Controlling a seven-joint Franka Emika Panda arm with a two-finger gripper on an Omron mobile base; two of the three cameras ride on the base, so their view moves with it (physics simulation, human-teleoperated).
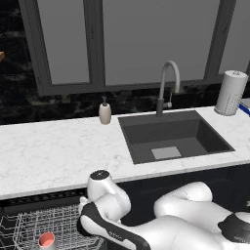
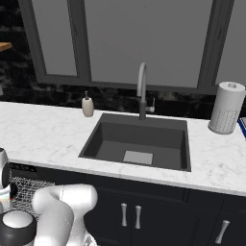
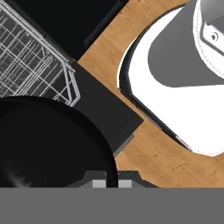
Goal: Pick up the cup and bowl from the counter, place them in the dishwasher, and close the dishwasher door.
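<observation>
One black bowl point(image 3: 48, 144) cropped large, end effector point(image 3: 112, 183) apparently clamped on its rim, cup point(image 1: 47, 240) in dishwasher point(image 1: 44, 224) rack.

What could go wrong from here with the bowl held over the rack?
1. The claw pinches only the bowl's rim at one edge; a thin grip like that could let it swing or slip before it reaches the rack.
2. The bowl hangs partly over the open door rather than the rack; released here, it may land on the door.
3. The cup already sits in the rack; lowering the bowl near it could knock it over.
</observation>
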